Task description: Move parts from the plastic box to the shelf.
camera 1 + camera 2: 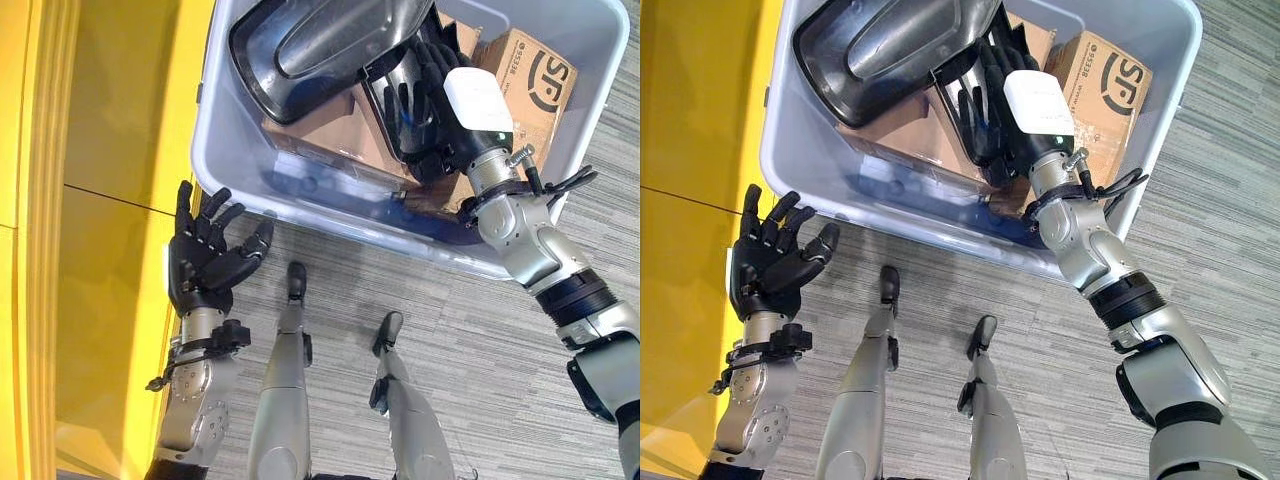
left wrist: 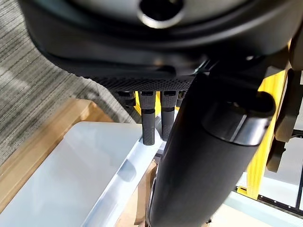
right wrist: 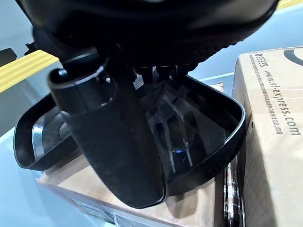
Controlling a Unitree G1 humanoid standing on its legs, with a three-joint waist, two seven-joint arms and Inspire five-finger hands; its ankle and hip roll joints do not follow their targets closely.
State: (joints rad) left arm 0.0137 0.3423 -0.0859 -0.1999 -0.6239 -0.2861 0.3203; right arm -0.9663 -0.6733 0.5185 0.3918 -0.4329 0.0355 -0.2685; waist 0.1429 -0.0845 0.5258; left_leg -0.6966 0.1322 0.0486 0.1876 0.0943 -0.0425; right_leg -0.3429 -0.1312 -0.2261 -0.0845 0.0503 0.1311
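Observation:
The pale grey plastic box (image 1: 330, 205) stands on the floor at the far side of the eye views. A big dark shell-shaped part (image 1: 320, 45) lies in it on top of cardboard. Beside that lies a smaller black tray-like part (image 3: 208, 137). My right hand (image 1: 450, 130) reaches into the box; its thumb (image 3: 113, 137) lies over this part's rim, the fingers are inside it, and the hand is open. My left hand (image 1: 205, 265) hovers open, with spread fingers (image 2: 149, 123), just outside the box's near left corner and holds nothing.
The yellow shelf (image 1: 110, 200) runs along the left side, close to my left hand. A printed cardboard box (image 1: 530, 75) stands in the plastic box at its right end, against my right hand. Grey carpet (image 1: 480, 350) lies open in front of the box.

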